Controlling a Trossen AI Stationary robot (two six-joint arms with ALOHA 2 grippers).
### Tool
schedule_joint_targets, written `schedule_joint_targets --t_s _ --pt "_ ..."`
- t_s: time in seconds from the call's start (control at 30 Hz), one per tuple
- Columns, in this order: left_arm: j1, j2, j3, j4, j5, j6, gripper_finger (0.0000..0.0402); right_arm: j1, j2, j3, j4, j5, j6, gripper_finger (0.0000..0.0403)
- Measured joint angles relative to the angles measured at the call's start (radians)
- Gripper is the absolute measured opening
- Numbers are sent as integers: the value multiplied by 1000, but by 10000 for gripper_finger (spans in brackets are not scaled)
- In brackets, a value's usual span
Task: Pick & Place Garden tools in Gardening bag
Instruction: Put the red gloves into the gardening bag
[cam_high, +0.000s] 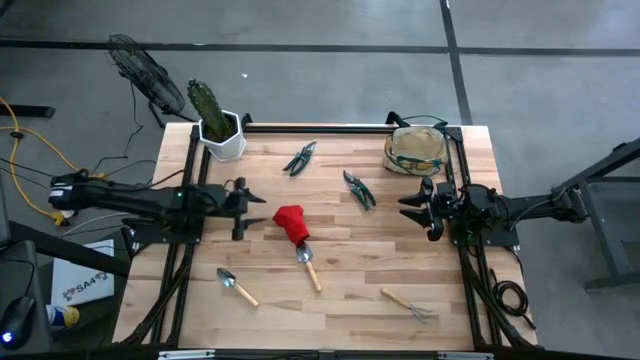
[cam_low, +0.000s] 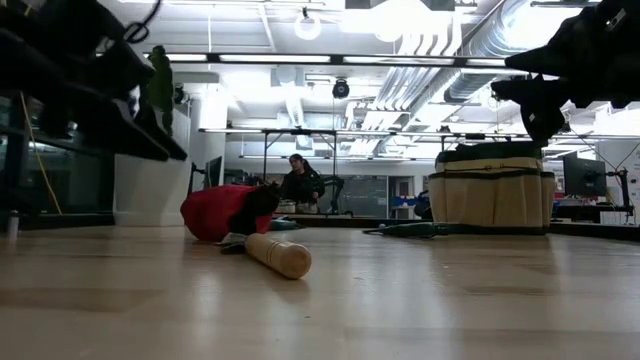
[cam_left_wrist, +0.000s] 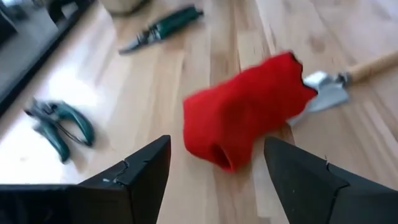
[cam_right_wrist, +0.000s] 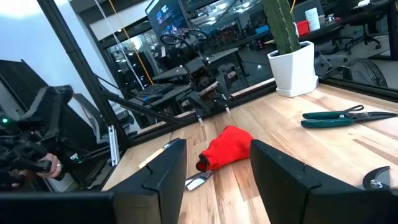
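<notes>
A red glove-like piece (cam_high: 290, 224) lies mid-table over the blade of a wooden-handled trowel (cam_high: 309, 265). My left gripper (cam_high: 257, 205) is open just left of it; in the left wrist view (cam_left_wrist: 214, 180) the red piece (cam_left_wrist: 249, 106) lies ahead between the fingers, untouched. My right gripper (cam_high: 408, 207) is open and empty at the right, pointing toward the table's left. The tan bag (cam_high: 415, 150) stands at the far right. Two dark pruners (cam_high: 300, 157) (cam_high: 358, 190), a second trowel (cam_high: 236, 286) and a rake (cam_high: 408, 304) lie flat on the table.
A white pot with a cactus (cam_high: 220, 132) stands at the far left corner. Black frame rails (cam_high: 190, 250) run along the table's left and right sides. A person (cam_low: 300, 182) is in the room far behind the table.
</notes>
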Motion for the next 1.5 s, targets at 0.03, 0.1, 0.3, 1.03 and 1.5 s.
schedule_joint_targets --t_s 0.03,0.1,0.3,1.03,1.5 --pt "0 27 4 0 5 -5 251 0 0 0 0 0 0 168" --pt "0 77 8 0 14 -18 250 0 0 0 -1 -1 0 168" --pt "0 204 10 94 75 -77 250 0 0 0 -4 -1 0 168" --pt "0 549 10 404 63 -166 250 0 0 0 -8 0 3 168" --pt "0 549 10 448 59 -213 170 0 0 0 -9 0 11 168"
